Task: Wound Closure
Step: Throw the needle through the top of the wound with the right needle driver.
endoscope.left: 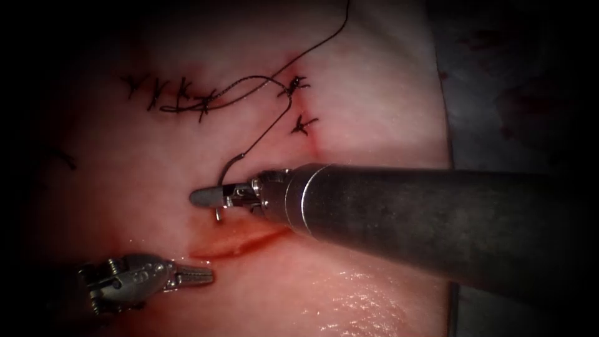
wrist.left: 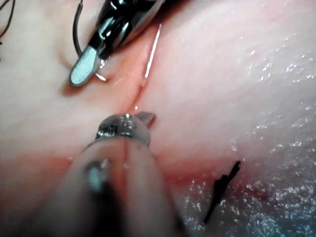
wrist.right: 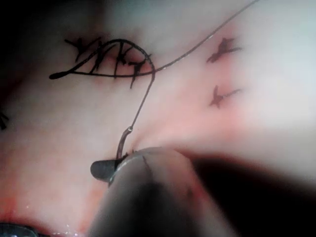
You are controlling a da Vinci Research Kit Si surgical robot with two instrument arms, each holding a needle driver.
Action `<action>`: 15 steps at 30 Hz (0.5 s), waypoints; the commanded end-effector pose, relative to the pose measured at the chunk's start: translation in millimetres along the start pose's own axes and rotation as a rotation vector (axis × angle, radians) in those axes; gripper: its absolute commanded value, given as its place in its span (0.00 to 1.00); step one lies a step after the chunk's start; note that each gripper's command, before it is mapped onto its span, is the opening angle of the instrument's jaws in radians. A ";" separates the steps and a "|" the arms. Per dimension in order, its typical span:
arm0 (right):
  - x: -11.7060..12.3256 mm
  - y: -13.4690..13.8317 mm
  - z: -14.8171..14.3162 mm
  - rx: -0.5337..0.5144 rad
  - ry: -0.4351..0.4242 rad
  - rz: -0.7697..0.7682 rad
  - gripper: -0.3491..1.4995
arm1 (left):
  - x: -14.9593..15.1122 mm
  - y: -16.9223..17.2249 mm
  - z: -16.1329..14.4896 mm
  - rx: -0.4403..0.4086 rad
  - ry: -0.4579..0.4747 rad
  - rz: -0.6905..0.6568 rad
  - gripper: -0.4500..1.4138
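Note:
The right tool's jaws (endoscope.left: 203, 197) are shut on the curved needle (endoscope.left: 228, 167) about midway along its curve, on the left side of the cut (endoscope.left: 234, 242) and just above its open part. The needle's tip end (endoscope.left: 218, 215) points down at the tissue (endoscope.left: 374, 112); I cannot tell whether it has entered. Black thread (endoscope.left: 268, 128) runs from the needle's tail up to the stitched part and off the top. The left tool's jaws (endoscope.left: 198, 273) lie shut on nothing at the open cut's lower left end. The right wrist view shows the needle (wrist.right: 121, 144) rising from the right jaws (wrist.right: 102, 170).
Several tied stitches (endoscope.left: 175, 93) with cut ends cross the closed part at upper left, and two knots (endoscope.left: 294, 85) (endoscope.left: 304, 125) sit further right. Red fluid lines the open cut. The right tool's thick shaft (endoscope.left: 437, 218) covers the right of the tissue. A grey cloth (endoscope.left: 499, 75) lies beyond the tissue's right edge.

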 end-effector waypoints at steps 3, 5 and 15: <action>1.1 -0.4 1.0 0.002 -0.007 0.000 0.00 | 0.0 -0.1 1.0 0.001 0.001 0.006 0.00; 1.1 -0.5 1.0 0.008 -0.018 0.000 0.00 | 0.0 0.0 1.1 0.002 0.001 0.006 0.00; 2.1 -0.7 2.8 0.106 0.030 -0.419 0.14 | -0.1 0.3 1.1 0.001 0.001 0.006 0.00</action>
